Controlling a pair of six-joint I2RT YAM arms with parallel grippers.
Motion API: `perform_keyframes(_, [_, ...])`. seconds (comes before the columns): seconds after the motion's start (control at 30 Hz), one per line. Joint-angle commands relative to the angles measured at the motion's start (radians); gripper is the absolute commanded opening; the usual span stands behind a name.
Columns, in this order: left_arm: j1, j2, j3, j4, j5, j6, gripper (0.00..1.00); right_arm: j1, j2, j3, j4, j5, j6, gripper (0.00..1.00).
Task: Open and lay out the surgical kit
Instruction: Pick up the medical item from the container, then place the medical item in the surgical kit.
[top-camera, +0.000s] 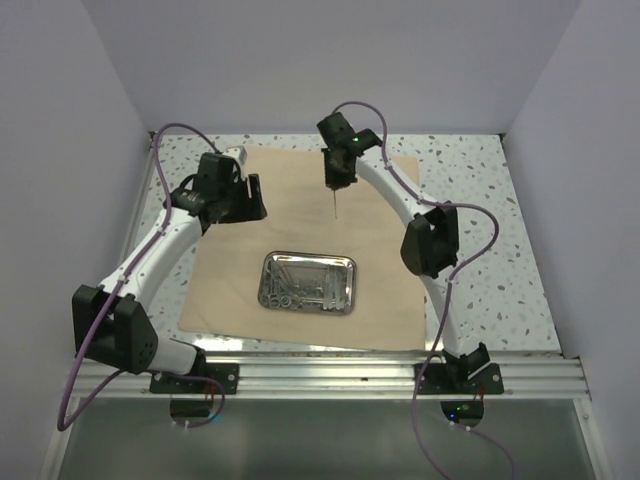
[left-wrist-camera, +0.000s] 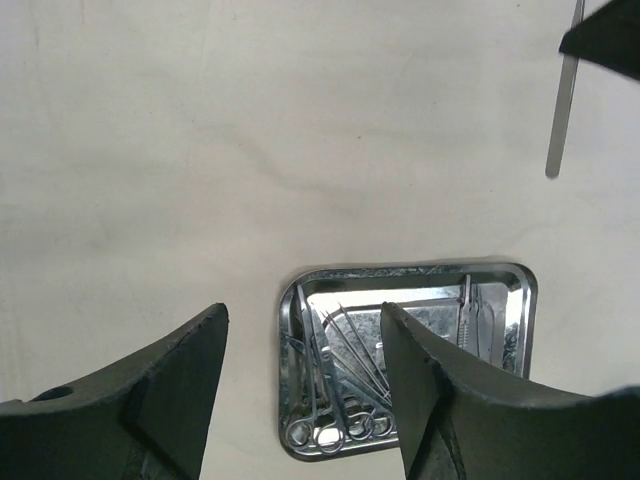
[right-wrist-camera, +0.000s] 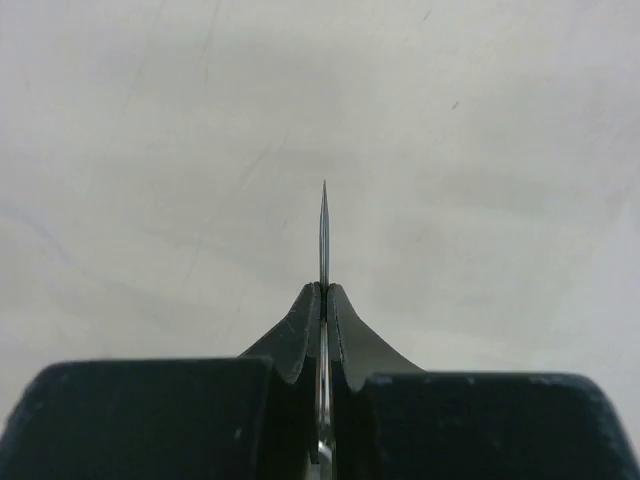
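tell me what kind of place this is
Likely a robotics lab test cell, not an operating room: a left arm and right arm bolted to a rail, plain walls boxing in a speckled table, a tray of instruments on a cloth.

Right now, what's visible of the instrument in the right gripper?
The instrument is a thin, flat, silvery strip, tweezer-like, tapering to a fine point seen edge-on. The right gripper is shut on its upper part; the rest sticks out, pointing down over the beige cloth wrap, beyond the steel tray. Whether the tip touches the cloth is unclear.
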Motion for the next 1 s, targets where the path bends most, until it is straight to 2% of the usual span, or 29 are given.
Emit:
perform_keyframes(0.0, [-0.002,-0.038,0.021,0.052,0.046,0.000,0.67,-0.047,0.104,0.124,-0.040,-0.013,0.050,0.00])
perform_keyframes(0.27, [-0.002,-0.018,0.018,0.023,0.045,0.002,0.66,-0.116,0.227,0.178,0.055,-0.007,0.110,0.00])
perform_keyframes(0.33, [-0.002,-0.011,0.018,0.020,0.054,-0.001,0.65,-0.118,0.243,0.177,0.078,-0.002,0.110,0.34])
perform_keyframes(0.37, [-0.002,-0.009,0.021,0.018,0.057,-0.003,0.65,-0.118,0.243,0.175,0.092,0.013,0.112,0.45])
perform_keyframes(0.4, [-0.002,-0.005,0.022,0.012,0.062,-0.004,0.65,-0.119,0.241,0.169,0.098,0.018,0.112,0.61])
perform_keyframes(0.43, [-0.002,-0.003,0.024,0.011,0.065,-0.007,0.65,-0.122,0.229,0.164,0.104,0.024,0.110,0.68])
perform_keyframes(0.47, [-0.003,-0.003,0.027,0.008,0.066,-0.009,0.64,-0.127,0.220,0.160,0.112,0.026,0.109,0.83])
perform_keyframes(0.67, [-0.017,0.001,-0.007,0.008,0.088,0.006,0.61,-0.147,0.061,0.074,0.120,0.056,0.095,0.93])
perform_keyframes(0.77, [-0.045,0.014,-0.036,-0.001,0.099,0.022,0.58,-0.147,-0.045,0.026,0.108,0.059,0.080,0.94])
perform_keyframes(0.97, [-0.115,0.038,-0.122,0.001,0.097,-0.036,0.49,-0.149,-0.285,-0.190,0.115,0.035,0.067,0.95])
